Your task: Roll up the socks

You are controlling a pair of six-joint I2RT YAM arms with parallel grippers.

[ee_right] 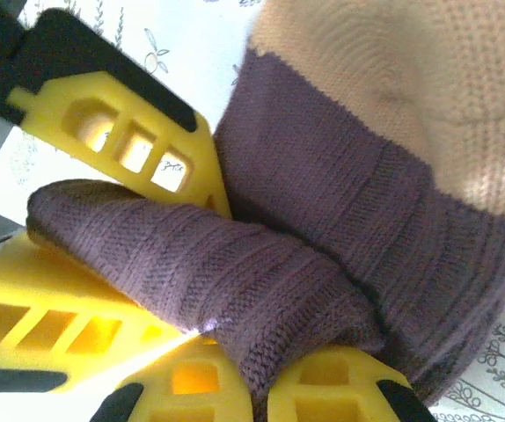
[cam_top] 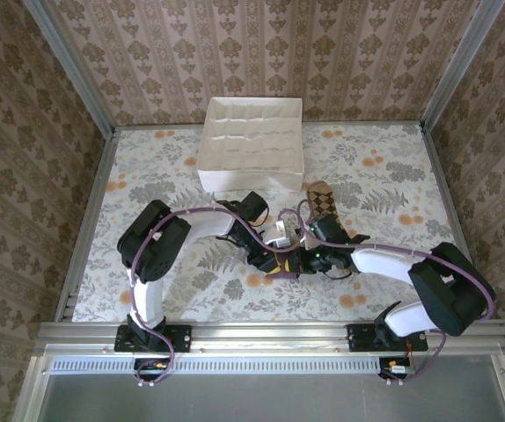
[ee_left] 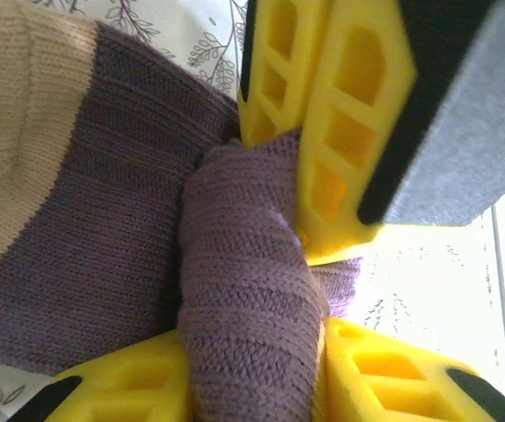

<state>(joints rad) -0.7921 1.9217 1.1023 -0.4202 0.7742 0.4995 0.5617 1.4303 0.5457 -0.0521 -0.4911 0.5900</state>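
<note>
The overhead view was evenly and softly lit, with faint shadows cast beneath the arms onto the table (cam_top: 367,176). The white box (cam_top: 252,132) was rendered bright but not blown out. In both wrist views the table behind was overexposed to near white, and the yellow fingers (ee_left: 340,132) were backlit to a glow. The knit of the purple sock (ee_left: 244,290) was resolved sharply, though the nearest finger edges were blurred.

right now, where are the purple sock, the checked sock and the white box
purple sock (ee_left: 244,290): left wrist view, on the bunched fold
checked sock (cam_top: 322,199): top external view, on its diamond-patterned middle
white box (cam_top: 248,180): top external view, on its near outer wall
</note>
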